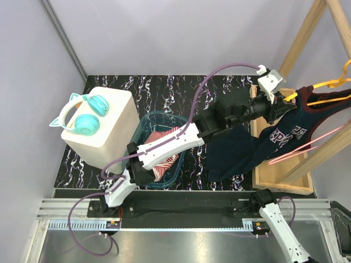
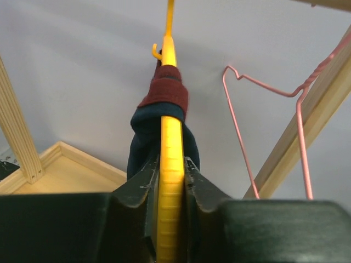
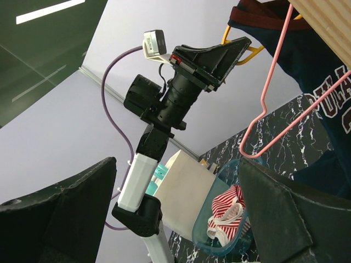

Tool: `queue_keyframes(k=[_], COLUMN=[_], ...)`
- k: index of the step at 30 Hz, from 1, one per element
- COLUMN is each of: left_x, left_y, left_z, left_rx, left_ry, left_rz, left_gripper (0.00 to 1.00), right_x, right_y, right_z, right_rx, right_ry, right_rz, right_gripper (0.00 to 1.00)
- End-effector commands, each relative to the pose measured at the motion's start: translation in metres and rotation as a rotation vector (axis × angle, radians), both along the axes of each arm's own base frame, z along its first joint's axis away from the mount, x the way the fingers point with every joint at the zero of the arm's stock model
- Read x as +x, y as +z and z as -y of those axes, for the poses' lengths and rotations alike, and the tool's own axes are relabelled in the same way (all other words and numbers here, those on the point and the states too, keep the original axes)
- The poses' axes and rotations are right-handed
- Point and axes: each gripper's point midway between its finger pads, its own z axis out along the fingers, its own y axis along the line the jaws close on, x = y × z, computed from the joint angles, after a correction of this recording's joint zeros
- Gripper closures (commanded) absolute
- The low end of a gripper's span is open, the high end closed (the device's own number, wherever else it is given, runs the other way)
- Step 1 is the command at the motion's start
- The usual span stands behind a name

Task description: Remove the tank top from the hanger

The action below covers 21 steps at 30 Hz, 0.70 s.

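While the left gripper (image 2: pixel 171 164) is clamping the hanger (image 2: pixel 171 139), the tank top (image 2: pixel 164 96) bunching around it is probably risking snagging.

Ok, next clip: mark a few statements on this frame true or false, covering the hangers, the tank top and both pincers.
1. The left pincer is shut on the yellow hanger. True.
2. The tank top lies in the teal bin. False: it hangs on the yellow hanger, and the bin holds a red-and-white striped cloth.
3. The right pincer is open and holds nothing. True.
4. The pink hanger carries a garment. False: it is bare.
5. The headphones sit on the white box. True.
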Motion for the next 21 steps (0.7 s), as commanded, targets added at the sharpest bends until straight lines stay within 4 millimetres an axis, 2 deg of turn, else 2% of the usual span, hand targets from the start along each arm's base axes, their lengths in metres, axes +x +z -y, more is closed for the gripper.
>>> queue_keyframes(k=[1, 2, 6, 7, 9, 14, 17, 21], left_x=[0.0, 0.0, -0.004, -0.004, -0.01, -0.028, -0.038, -0.043], left_y=[0.037, 0.042, 0.068, 0.082, 0.099, 0.169, 0.191, 0.202], left_z=[-0.01, -0.012, -0.026, -0.036, -0.044, -0.083, -0.097, -0.108], left_rx=[-0.103, -0.118, -0.183, -0.213, -0.273, -0.494, -0.56, -0.584], left_ry=[0.017, 0.024, 0.034, 0.057, 0.043, -0.01, -0.049, -0.054], left_rz=[0.024, 0.025, 0.003, 0.003, 0.007, 0.012, 0.018, 0.029], left_gripper=[0.95, 1.0, 1.0, 1.0, 1.0, 1.0, 1.0, 1.0], right_x=[0.008, 0.009, 0.01, 0.01, 0.011, 0.013, 0.014, 0.015], right_y=[-0.054, -0.055, -0.056, -0.056, -0.056, -0.057, -0.055, -0.054], right_z=[-0.004, -0.004, -0.004, -0.004, -0.004, -0.005, -0.006, -0.007], right_rx=[-0.057, -0.059, -0.06, -0.059, -0.06, -0.059, -0.058, -0.057], right_ry=[0.015, 0.013, 0.011, 0.01, 0.01, 0.013, 0.015, 0.019], right_rz=[-0.207, -0.209, -0.212, -0.213, -0.215, -0.22, -0.219, -0.219], right_gripper=[0.0, 0.0, 0.0, 0.0, 0.0, 0.0, 0.0, 0.0])
